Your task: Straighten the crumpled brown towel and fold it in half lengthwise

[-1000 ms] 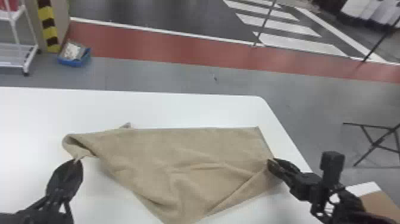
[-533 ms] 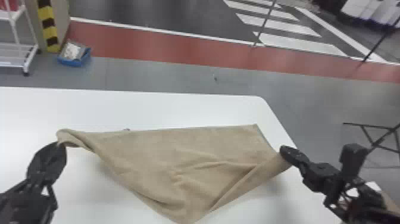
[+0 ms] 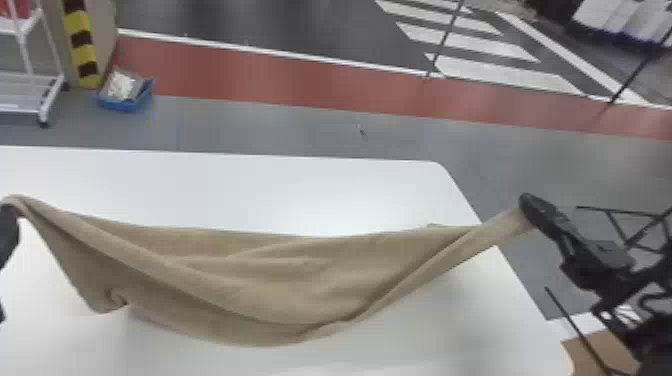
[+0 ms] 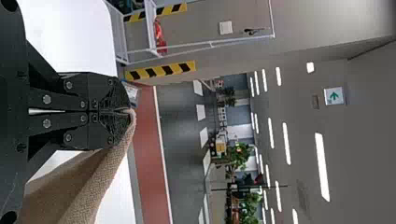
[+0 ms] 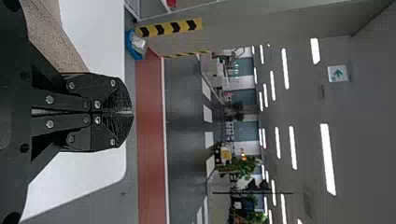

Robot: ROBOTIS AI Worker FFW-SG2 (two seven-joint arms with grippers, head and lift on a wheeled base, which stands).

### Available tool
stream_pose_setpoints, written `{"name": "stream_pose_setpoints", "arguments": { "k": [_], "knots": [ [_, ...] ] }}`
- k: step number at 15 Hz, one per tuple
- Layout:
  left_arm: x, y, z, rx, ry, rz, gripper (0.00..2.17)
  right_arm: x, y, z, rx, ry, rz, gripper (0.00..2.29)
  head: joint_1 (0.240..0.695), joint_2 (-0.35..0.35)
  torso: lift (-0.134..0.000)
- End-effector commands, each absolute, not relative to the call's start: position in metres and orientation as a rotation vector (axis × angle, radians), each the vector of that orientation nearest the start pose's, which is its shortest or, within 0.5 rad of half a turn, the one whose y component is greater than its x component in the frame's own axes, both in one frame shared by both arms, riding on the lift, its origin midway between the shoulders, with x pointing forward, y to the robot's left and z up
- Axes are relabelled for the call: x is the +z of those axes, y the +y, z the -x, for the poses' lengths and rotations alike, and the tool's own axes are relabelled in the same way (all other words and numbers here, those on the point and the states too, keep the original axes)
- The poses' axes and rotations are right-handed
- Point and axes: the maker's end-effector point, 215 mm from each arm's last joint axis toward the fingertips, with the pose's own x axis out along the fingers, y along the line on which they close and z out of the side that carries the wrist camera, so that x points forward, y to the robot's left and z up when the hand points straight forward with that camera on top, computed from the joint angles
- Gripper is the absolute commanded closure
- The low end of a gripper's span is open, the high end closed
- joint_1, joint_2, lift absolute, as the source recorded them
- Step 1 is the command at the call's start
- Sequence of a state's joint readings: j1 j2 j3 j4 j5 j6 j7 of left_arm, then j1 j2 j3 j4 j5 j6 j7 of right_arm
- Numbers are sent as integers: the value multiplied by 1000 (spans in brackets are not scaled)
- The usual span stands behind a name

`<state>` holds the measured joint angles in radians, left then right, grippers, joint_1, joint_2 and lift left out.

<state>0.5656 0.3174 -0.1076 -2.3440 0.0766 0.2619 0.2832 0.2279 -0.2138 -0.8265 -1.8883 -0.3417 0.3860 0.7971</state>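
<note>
The left gripper (image 3: pixel 7 232) has its jaws pressed together on one end of the brown towel (image 3: pixel 300 280); the right gripper (image 3: pixel 531 207) pinches the opposite end just as narrowly. Between the two pairs of jaws the cloth hangs in a broad sag, its middle lower than either grip. It is soft, matte stuff, finely woven where it runs back from the left gripper (image 4: pixel 127 111) in the left wrist view, and long slanting folds cross it. Toward the right jaws it gathers into a narrow, twisted strip — nearer the left ones it spreads wider, with a small curl along the lower edge.

Beneath the towel lies a smooth white table (image 3: pixel 325 190) with rounded corners; the right jaws are out past its side edge. Beyond the left jaws, on the floor, sits a blue tray (image 3: pixel 125 105) beside a yellow-and-black striped post (image 3: pixel 82 47). Farther off, a pale sign (image 4: pixel 334 96) bears a green arrow.
</note>
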Motion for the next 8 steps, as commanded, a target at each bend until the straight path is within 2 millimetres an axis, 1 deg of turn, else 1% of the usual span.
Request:
{"name": "stream_pose_setpoints", "arguments": {
  "k": [1, 2, 3, 4, 5, 6, 7, 8],
  "knots": [
    [-281, 250, -432, 43, 82, -183, 1382, -228, -567, -434, 39, -1, -70, 1636, 695, -350, -124],
    [-281, 253, -434, 47, 84, -178, 1382, -228, -569, -438, 41, 11, -88, 1636, 695, -350, -124],
    [-280, 251, -437, 42, 86, -175, 1382, -229, -566, -440, 48, 16, -90, 1636, 695, -350, -124],
    [-285, 244, -440, 27, 99, -169, 1382, -236, -563, -442, 39, 25, -95, 1636, 695, -350, -124],
    [-291, 240, -444, 20, 113, -172, 1382, -243, -555, -446, 49, 32, -109, 1636, 695, -350, -124],
    [-298, 229, -451, 3, 122, -177, 1382, -256, -560, -450, 16, 45, -130, 1636, 695, -350, -124],
    [-307, 214, -461, -18, 133, -182, 1382, -273, -567, -453, -23, 71, -146, 1636, 695, -350, -124],
    [-319, 204, -469, -30, 156, -187, 1382, -283, -567, -454, -29, 81, -149, 1636, 695, -350, -124]
  ]
}}
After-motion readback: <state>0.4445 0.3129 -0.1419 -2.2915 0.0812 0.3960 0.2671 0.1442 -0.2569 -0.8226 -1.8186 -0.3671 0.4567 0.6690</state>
